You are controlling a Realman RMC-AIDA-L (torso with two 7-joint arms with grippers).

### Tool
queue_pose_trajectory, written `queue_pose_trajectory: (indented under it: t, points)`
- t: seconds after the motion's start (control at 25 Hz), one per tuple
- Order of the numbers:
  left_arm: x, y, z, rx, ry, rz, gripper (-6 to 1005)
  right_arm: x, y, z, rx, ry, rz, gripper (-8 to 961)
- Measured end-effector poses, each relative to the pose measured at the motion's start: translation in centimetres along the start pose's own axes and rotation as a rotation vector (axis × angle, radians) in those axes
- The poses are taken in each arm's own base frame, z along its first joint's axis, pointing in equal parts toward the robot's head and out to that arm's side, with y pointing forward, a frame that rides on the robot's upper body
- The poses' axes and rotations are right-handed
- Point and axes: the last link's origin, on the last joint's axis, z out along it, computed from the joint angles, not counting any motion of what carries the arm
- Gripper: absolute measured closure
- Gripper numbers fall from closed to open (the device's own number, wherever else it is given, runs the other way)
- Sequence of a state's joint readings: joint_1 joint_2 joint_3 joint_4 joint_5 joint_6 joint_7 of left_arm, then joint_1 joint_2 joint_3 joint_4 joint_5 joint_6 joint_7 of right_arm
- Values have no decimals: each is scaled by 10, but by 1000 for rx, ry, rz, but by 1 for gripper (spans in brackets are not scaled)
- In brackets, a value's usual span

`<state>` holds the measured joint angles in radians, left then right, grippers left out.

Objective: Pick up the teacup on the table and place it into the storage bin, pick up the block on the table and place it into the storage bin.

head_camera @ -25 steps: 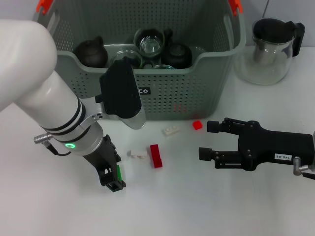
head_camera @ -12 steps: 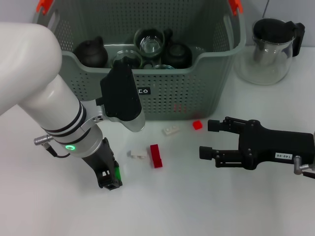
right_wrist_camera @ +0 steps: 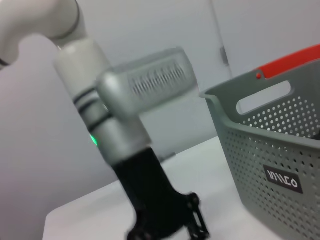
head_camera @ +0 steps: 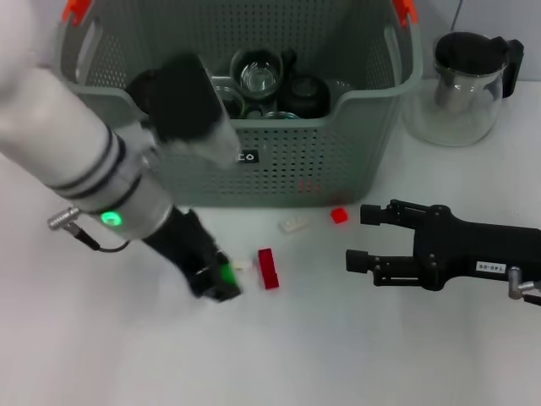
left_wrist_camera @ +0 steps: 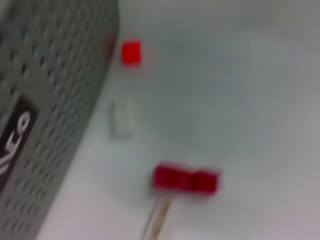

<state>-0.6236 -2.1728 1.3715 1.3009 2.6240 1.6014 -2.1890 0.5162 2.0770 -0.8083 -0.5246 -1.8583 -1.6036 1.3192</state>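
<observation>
The grey-green storage bin (head_camera: 279,165) stands at the back centre. A glass teacup (head_camera: 258,76) sits inside it among dark teapots. My left gripper (head_camera: 218,283) hangs low over the table in front of the bin, shut on a small green block (head_camera: 226,273). Just right of it lies a long red block (head_camera: 268,268), which also shows in the left wrist view (left_wrist_camera: 186,179). A white block (head_camera: 294,224) and a small red block (head_camera: 339,215) lie nearer the bin. My right gripper (head_camera: 359,238) rests open at the right, fingers pointing left, holding nothing.
A glass teapot with a black lid (head_camera: 465,85) stands right of the bin. Another white block (left_wrist_camera: 157,220) lies partly hidden beside the long red one. The right wrist view shows the left arm (right_wrist_camera: 120,130) and the bin's corner (right_wrist_camera: 280,150).
My left gripper has swung right and slightly away from the table's front edge, carrying the green block up to the long red block. The right arm has barely moved.
</observation>
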Motion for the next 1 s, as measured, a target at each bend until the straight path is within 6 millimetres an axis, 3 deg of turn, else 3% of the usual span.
queue_pose_trajectory:
  t: [0.12,0.2,0.32,0.4,0.52,0.6,0.88,1.0]
  points:
    - [11,1,-35,-95,179,-94,593,1,0,-4,6,0,9,38]
    - [20,-6,-79,-135,398,-146,593,2,-1,-7,13,-1,15,38]
    - [28,-24,-125,-73,611,-169,592,4,-1,-11,22,-4,20,38]
    - [36,-43,-141,15,694,-190,591,4,-1,-13,27,-6,22,38]
    - [52,-71,-144,132,714,-221,590,5,-2,-14,30,-7,23,38]
    - [64,-91,-136,207,696,-245,589,4,-2,-14,29,-5,22,38]
    - [77,-106,-120,316,647,-241,586,2,-2,-12,21,1,17,38]
    - [79,-101,-122,316,627,-221,490,3,-2,-12,23,2,18,38]
